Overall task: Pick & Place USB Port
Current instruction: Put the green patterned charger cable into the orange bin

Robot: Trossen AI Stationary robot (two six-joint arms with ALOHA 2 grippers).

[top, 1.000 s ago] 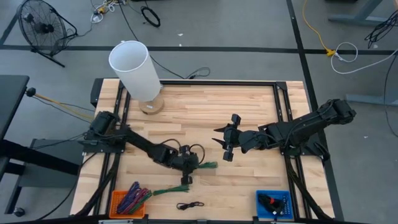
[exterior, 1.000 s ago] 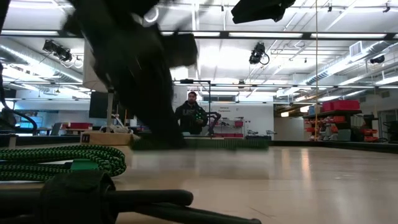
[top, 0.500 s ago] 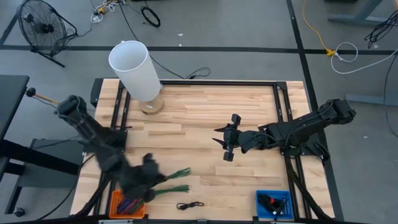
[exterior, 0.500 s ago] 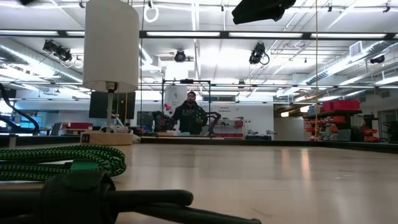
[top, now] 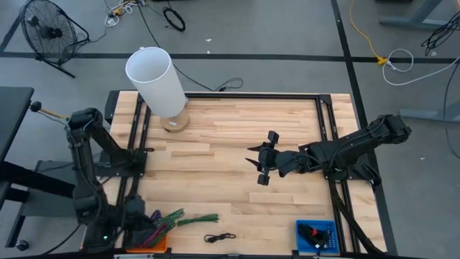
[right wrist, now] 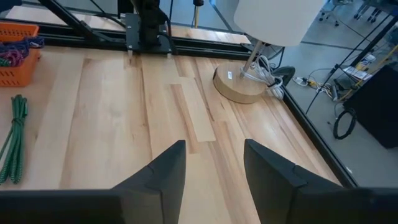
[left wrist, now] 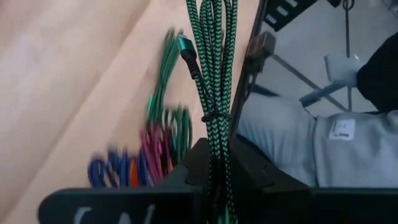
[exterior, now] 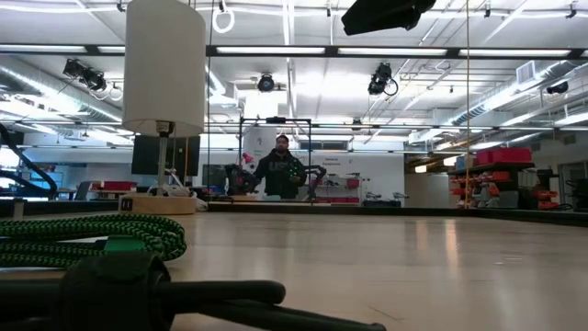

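My left gripper [top: 146, 221] is at the table's near-left corner, over the orange basket [top: 136, 243] of coloured cables, and is shut on a bundled green-and-black braided USB cable [top: 169, 214]. A second green cable bundle [top: 197, 219] lies flat on the wood beside it; it also shows in the right wrist view [right wrist: 15, 147] and the low view [exterior: 92, 237]. My right gripper [top: 260, 167] hovers open over the table's middle, touching nothing. My left gripper pinches the green braided bundle [left wrist: 216, 146] between its two fingers, near one end. The cable runs along the fingers and sticks out past them, its connector [left wrist: 186, 47] at the far part. The bundle hangs over the basket's cables [left wrist: 146, 155]; whether it touches them I cannot tell.
A thin black cable [top: 219, 237] lies near the near edge. A blue bin [top: 316, 236] holding dark parts sits at the near right. A white lamp [top: 157, 80] on a round wooden base stands at the far left. Bare wood stretches between the two arms.
My left arm has swung from the table's middle toward the near-left corner and folded back, carrying the green bundle lifted off the wood to over the orange basket. The second green bundle has stayed where it was.
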